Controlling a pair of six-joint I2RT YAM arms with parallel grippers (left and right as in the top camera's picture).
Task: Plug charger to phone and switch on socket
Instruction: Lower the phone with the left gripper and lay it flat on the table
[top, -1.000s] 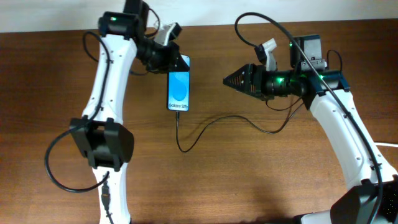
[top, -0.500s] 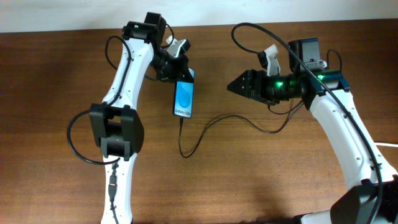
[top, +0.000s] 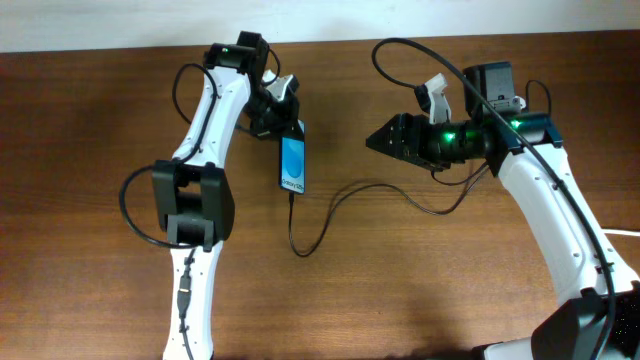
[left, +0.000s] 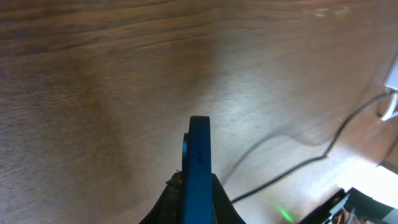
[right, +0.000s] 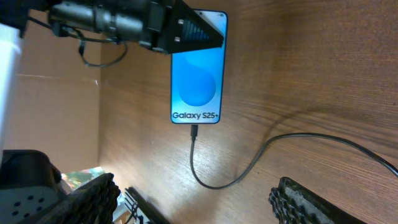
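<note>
table: brown wood | wall: white, far edge

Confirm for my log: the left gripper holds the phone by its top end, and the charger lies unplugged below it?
One thing is wrong: the left gripper holds the phone by its top end, but the charger is plugged into its bottom edge, as the right wrist view shows.

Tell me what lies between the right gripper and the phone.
Bare table only, seen overhead; the charger cable from the phone runs outside that stretch.
</note>
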